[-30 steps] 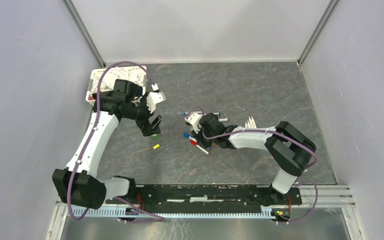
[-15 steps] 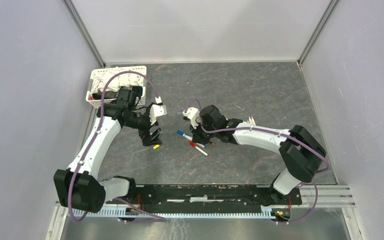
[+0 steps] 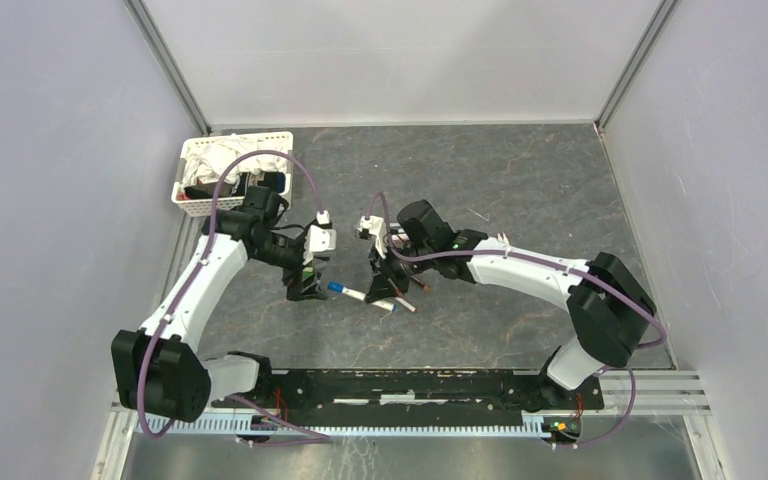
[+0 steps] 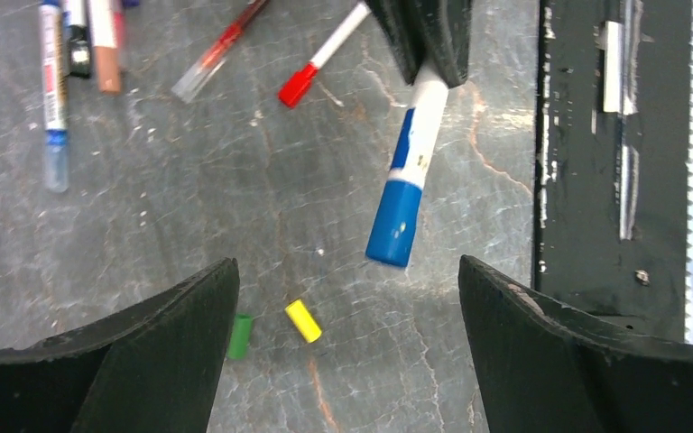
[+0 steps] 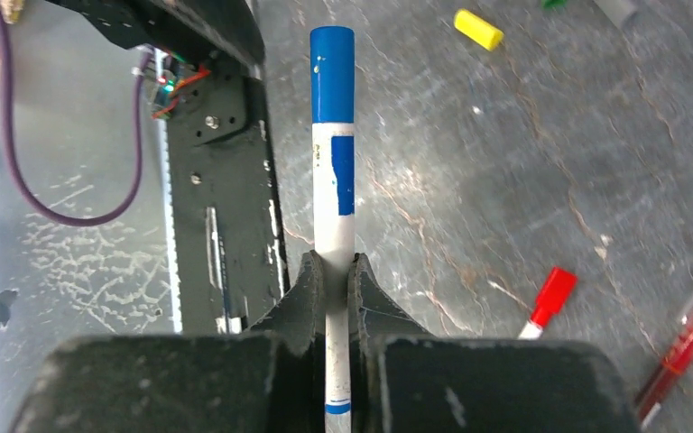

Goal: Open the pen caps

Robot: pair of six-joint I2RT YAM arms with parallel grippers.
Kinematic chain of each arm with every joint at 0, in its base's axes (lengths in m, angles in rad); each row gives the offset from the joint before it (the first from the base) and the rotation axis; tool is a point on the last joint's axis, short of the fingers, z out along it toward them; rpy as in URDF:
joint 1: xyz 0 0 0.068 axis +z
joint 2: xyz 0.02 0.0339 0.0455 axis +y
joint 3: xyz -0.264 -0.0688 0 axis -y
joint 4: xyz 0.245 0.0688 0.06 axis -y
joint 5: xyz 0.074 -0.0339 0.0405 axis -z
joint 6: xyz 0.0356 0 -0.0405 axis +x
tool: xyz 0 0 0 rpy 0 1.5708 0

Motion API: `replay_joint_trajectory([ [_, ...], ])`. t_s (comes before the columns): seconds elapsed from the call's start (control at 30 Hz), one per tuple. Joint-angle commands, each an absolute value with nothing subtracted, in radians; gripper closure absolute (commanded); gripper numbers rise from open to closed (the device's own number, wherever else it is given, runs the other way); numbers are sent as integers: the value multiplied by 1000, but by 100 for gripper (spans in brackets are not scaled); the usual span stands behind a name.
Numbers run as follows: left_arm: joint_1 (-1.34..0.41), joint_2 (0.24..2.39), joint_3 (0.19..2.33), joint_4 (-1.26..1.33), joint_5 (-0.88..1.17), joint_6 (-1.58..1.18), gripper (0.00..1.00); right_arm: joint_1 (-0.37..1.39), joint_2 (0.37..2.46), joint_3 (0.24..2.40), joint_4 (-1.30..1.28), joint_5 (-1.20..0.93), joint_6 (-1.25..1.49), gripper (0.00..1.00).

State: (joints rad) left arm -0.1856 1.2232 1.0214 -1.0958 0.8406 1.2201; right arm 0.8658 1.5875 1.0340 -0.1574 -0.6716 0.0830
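Pinching blue-capped pen [image 5: 334, 180], right jaws closed, left jaws gaping empty, yellow cap [image 4: 303, 320] seen from wrists.

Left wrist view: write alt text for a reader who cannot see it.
A blue-capped white pen, gripped by the right end effector at the top edge, points down toward the open left end effector. A loose yellow cap and green cap lie on the grey table; more pens lie at the upper left.

Top external looks steeply down from high at the near edge, framing the whole table [image 3: 520, 170]. Both wrist cameras sit close over it, seeing the blue-capped pen [image 4: 411, 171] from opposite ends, plus the yellow cap [image 4: 303, 320].
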Motion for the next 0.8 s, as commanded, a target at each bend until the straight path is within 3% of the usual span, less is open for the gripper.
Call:
replay_joint_trajectory([
  [0.0,-229,1253,1043,-1185,897,1337,6,863,1610,1110,-156,-788,87,100],
  [0.1,-254,1256,1037,-1212,897,1352,9,864,1614,1119,-156,-788,89,100],
  [0.27,-278,1251,1028,-1200,900,1337,25,864,1627,1140,-156,-793,96,100],
  [0.47,-306,1252,1016,-1195,909,1333,57,863,1642,1160,-144,-808,118,100],
  [0.6,-325,1250,1009,-1189,896,1325,96,862,1639,1140,-80,-824,173,73],
  [0.67,-327,1247,1013,-1184,889,1316,98,861,1641,1122,-47,-829,196,62],
  [0.77,-327,1243,1023,-1184,894,1308,98,863,1657,1090,42,-856,254,52],
])
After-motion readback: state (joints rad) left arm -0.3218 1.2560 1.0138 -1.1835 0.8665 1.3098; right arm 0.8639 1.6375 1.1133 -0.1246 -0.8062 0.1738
